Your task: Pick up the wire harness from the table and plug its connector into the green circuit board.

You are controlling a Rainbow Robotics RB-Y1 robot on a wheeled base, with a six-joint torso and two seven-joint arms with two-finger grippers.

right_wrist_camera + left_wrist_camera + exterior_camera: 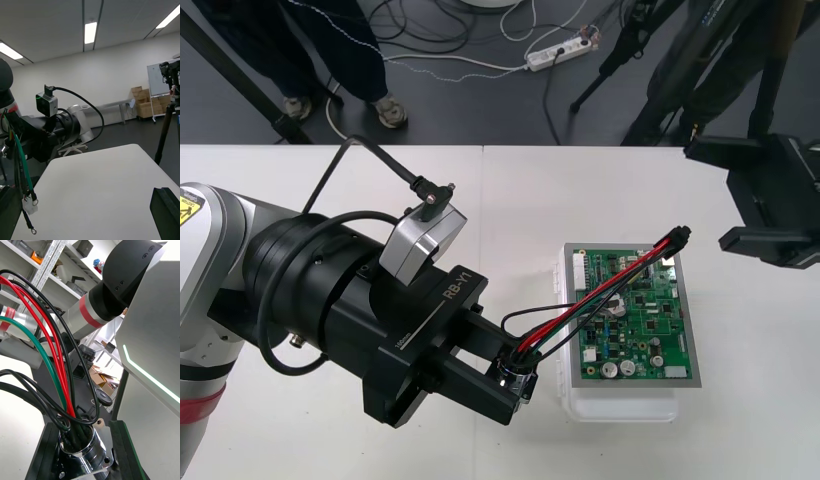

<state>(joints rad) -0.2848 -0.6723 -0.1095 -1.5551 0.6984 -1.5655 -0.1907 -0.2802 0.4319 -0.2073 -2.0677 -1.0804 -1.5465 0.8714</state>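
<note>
**Q:** Where was the wire harness (pixel 600 295)?
**A:** It was off the table (pixel 600 190), slanting across the green circuit board (pixel 635 315). Its round metal socket (pixel 80 450) hung just off the board's near left corner. Its loose end, with ring terminals and a small white plug (pixel 680 235), stood over the board's far right corner and was not seated in the board, so far as could be seen.

**Q:** What held it?
**A:** The left jaws were closed on the socket, with a black finger (pixel 122 453) against each side. The right jaws stood wide apart and empty, just beyond the board's far right corner and near the plug.

**Q:** Which step was in hand?
**A:** The pick-up looked complete and the loose end was being held up for the right jaws to take. Insertion was not yet done.

**Q:** What did the next move call for?
**A:** It probably called for control of the plug end. The grasp was at the opposite end, which left the plug free on limp wires. The right jaws would likely have to take the plug, square it to a matching header on the board and press it straight in.

**Q:** How many of each thing were there?
**A:** There was one harness with one socket and one plug, and its wires were two red, one green and several black. One board sat on one white base (pixel 620 408), and there were two sets of jaws.
</note>
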